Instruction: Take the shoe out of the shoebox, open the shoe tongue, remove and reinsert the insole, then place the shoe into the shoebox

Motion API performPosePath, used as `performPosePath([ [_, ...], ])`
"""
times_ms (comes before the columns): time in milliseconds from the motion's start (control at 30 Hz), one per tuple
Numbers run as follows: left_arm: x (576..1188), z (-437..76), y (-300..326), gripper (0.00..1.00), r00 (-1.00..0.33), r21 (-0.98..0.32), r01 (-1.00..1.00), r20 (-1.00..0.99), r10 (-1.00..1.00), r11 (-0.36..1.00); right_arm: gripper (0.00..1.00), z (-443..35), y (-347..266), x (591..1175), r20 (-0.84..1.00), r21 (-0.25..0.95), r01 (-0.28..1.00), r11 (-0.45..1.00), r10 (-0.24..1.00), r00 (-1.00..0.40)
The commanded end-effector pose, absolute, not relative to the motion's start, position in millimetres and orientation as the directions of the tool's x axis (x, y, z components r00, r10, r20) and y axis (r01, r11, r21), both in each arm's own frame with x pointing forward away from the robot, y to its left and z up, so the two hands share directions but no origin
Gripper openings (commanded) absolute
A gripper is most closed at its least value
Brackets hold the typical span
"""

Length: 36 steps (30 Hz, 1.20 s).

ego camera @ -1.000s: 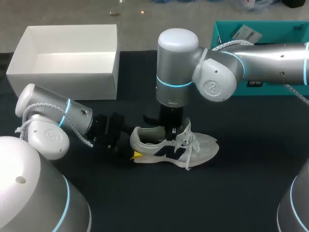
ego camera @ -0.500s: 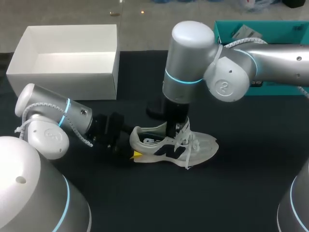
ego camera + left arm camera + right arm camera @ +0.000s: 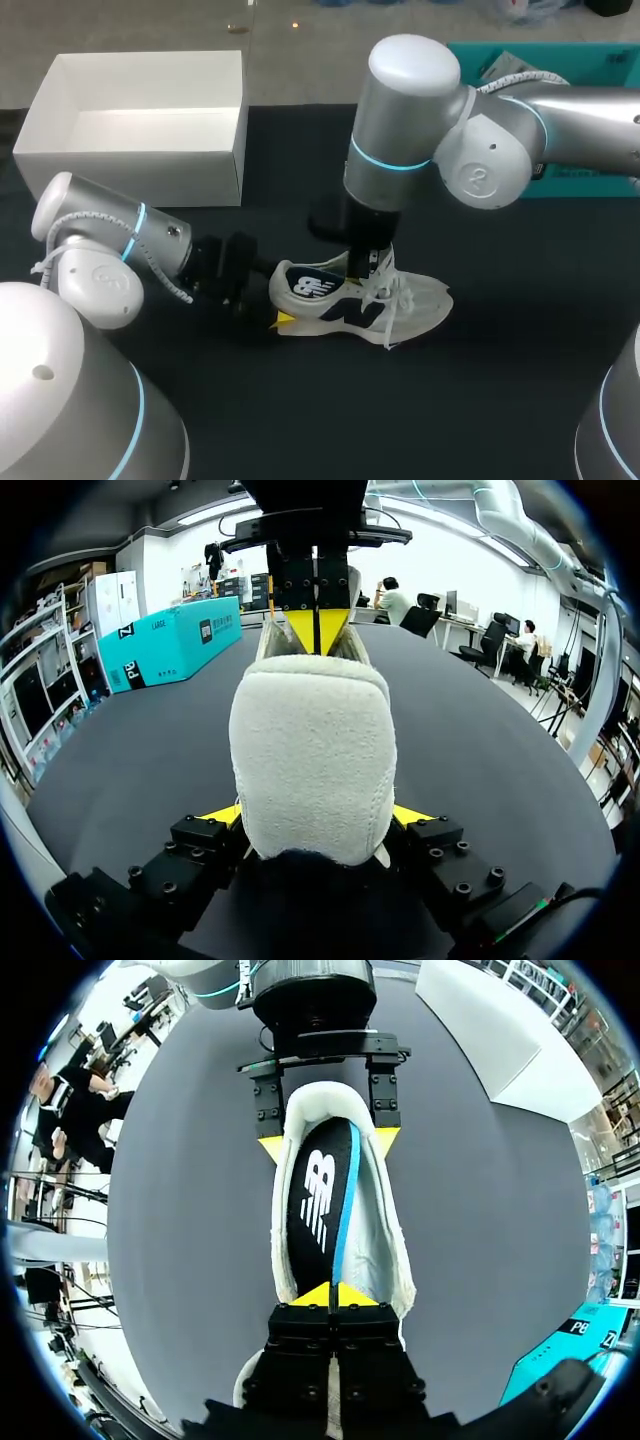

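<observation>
**Desk:** Where is the shoe right now?

**Me:** I have the shoe [image 3: 372, 306] standing on its sole near the middle of the dark tabletop [image 3: 500, 390]. Its toe points toward my right side and its heel toward my left arm. The white shoebox [image 3: 140, 120] sits open at the far left of the tabletop, well apart from the shoe.

**Desk:** What about the left end effector?

**Me:** My left end effector [image 3: 315, 817] lies low over the tabletop, just behind the shoe. Its wrist view shows the padded heel filling the gap, with one yellow tip pressed against each side. So it is clamped on the shoe at a fairly wide spread.

**Desk:** And the right one?

**Me:** My right arm comes in from the right and points straight down over the shoe's mouth. The right end effector [image 3: 333, 1295] has its yellow tips pinched almost together on the insole [image 3: 316, 1198] partway along its length. The insole is dark, with a white logo and a blue rim. It is tipped up on its side inside the shoe, with its back end down by the heel cup.

**Desk:** Is anything else on the tabletop?

**Me:** There is a teal box [image 3: 545, 70] at the far right edge, behind my right arm and away from the shoe.
</observation>
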<state>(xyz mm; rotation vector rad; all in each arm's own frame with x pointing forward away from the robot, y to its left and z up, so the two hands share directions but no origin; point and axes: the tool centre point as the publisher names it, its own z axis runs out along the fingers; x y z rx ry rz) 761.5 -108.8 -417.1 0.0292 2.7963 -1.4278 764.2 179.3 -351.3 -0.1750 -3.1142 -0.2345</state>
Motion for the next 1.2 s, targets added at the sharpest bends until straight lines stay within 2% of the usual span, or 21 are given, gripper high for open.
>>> performPosePath([
  [33, 761, -417, -109, 0.0, -1.0, -0.808, 0.017, -0.011, 0.014, 0.589, 0.0, -350, 169, 765, 0.017, 0.162, 0.128, 0.979, 0.126, -0.992],
  [500, 761, -417, -109, 0.0, -1.0, -0.808, 0.017, -0.011, 0.014, 0.589, 0.0, -339, 167, 773, -0.009, 0.225, 0.142, 0.964, 0.148, -0.989],
  [1000, 761, -417, -109, 0.0, -1.0, -0.808, 0.017, -0.011, 0.014, 0.589, 0.01, -346, 176, 772, 0.011, 0.294, 0.09, 0.952, 0.091, -0.996],
  [1033, 761, -417, -109, 0.0, -1.0, -0.808, 0.017, -0.011, 0.014, 0.589, 0.21, -347, 176, 772, 0.01, 0.302, 0.08, 0.95, 0.081, -0.997],
  [1067, 761, -417, -109, 0.0, -1.0, -0.808, 0.017, -0.011, 0.014, 0.589, 0.34, -349, 176, 771, 0.016, 0.312, 0.07, 0.947, 0.069, -0.997],
  [1200, 761, -417, -109, 0.0, -1.0, -0.808, 0.017, -0.011, 0.014, 0.589, 0.43, -352, 175, 771, 0.032, 0.33, 0.069, 0.941, 0.062, -0.998],
])
